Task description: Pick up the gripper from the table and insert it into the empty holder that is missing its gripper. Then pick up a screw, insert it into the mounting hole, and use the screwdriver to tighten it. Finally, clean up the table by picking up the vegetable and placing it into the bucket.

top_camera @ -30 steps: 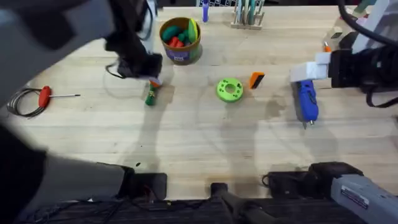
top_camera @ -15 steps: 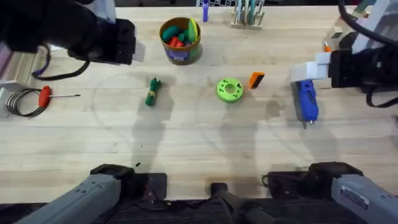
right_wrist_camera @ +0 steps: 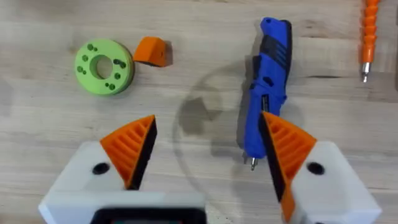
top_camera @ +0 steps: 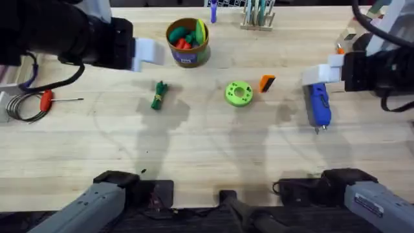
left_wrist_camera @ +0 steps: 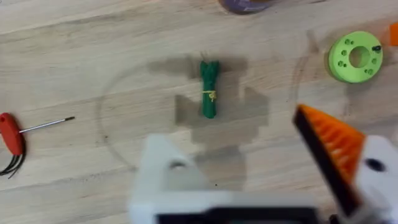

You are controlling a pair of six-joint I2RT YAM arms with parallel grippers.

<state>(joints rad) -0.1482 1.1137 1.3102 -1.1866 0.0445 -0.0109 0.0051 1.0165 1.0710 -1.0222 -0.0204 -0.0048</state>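
A small orange block (top_camera: pixel 266 83) (right_wrist_camera: pixel 152 51) lies on the table beside a green round disc (top_camera: pixel 238 92). My left gripper (top_camera: pixel 145 52) (left_wrist_camera: pixel 249 155) hovers left of the bucket, open. It carries one orange ribbed finger (left_wrist_camera: pixel 329 140), and its other white holder (left_wrist_camera: pixel 163 165) is bare. The dark green vegetable (top_camera: pixel 158 95) (left_wrist_camera: pixel 209 89) lies alone in front of the orange-brown bucket (top_camera: pixel 187 42). My right gripper (top_camera: pixel 323 73) (right_wrist_camera: pixel 208 149) stands open just above the blue screwdriver (top_camera: pixel 319 105) (right_wrist_camera: pixel 267 74), holding nothing.
A red-handled screwdriver (top_camera: pixel 45 100) rests on a coiled cable at the far left. Near the far right edge lies a slim orange pen-like tool (right_wrist_camera: pixel 369 34). Toy vegetables fill the bucket, and a rack of tools (top_camera: pixel 257 16) stands at the back.
My left arm has risen from just above the vegetable and drawn back to the far left. The vegetable stays on the table. The right arm has not moved.
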